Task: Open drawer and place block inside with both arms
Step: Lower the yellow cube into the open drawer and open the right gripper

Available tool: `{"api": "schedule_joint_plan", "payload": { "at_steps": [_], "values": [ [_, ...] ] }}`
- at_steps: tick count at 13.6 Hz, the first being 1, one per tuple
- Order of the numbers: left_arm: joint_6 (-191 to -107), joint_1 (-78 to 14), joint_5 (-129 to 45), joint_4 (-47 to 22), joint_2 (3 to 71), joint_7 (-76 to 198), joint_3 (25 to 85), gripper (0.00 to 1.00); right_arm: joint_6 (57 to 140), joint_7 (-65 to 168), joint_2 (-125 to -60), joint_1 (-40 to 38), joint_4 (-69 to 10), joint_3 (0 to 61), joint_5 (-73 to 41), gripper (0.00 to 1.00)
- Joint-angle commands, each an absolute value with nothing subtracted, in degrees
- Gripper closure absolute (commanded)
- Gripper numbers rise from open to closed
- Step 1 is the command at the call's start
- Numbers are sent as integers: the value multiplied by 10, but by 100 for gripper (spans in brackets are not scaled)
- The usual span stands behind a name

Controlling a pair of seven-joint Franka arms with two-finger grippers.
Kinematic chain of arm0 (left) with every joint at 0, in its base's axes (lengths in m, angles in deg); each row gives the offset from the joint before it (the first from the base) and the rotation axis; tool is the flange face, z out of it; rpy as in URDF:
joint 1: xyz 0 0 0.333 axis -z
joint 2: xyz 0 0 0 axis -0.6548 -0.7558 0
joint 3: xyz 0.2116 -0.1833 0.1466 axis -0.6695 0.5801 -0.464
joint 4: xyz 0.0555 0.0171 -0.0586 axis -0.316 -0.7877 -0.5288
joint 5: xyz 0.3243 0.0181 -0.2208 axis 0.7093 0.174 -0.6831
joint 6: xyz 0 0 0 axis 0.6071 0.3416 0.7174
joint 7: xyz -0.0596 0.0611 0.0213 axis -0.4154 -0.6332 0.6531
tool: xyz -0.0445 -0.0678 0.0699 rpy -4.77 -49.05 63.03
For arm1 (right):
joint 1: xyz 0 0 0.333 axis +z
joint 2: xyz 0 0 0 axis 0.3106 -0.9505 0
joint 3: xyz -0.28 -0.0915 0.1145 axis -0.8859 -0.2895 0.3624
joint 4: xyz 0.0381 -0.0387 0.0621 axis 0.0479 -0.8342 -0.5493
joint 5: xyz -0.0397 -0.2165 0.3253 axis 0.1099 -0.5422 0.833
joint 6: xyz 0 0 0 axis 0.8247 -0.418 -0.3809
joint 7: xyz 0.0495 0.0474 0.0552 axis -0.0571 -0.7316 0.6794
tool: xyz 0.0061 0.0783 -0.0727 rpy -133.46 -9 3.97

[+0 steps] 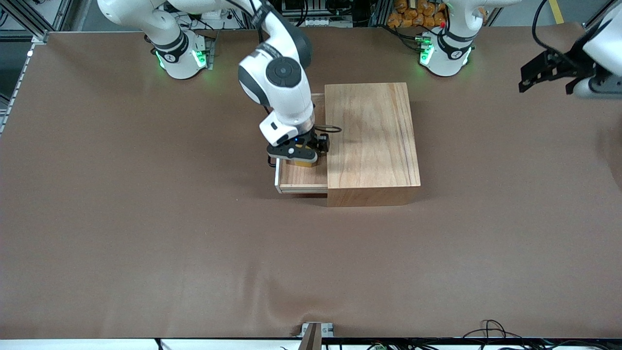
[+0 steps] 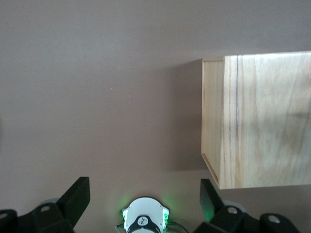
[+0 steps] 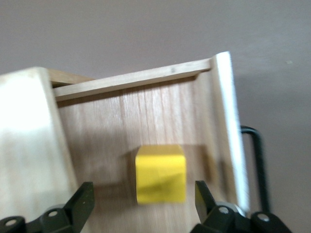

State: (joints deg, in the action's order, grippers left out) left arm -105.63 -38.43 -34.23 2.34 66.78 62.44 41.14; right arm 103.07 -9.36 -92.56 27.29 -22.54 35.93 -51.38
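Block (image 3: 160,173) apparently loose in drawer (image 3: 146,111), right tool (image 3: 138,204) spread above, left tool (image 2: 144,196) likewise apart.

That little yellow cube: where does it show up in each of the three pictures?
Front view: the block is a yellow sliver in the open drawer, mostly hidden under the right gripper.
Left wrist view: not in it; only the wooden box shows, with the left gripper over bare table.
Right wrist view: plain on the drawer floor, between the open fingers.
Shared landmark: the wooden box.
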Motion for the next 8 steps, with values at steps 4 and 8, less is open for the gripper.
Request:
{"api": "schedule_joint_plan", "payload": {
  "at_steps": [4, 8],
  "values": [
    [-1098, -378, -301, 9, 675, 667, 379, 0, 888, 1, -833, 194, -234, 359, -510, 0],
    [-1121, -380, -302, 7, 664, 671, 374, 0, 844, 140, -806, 105, -237, 360, -508, 0]
  ]
}}
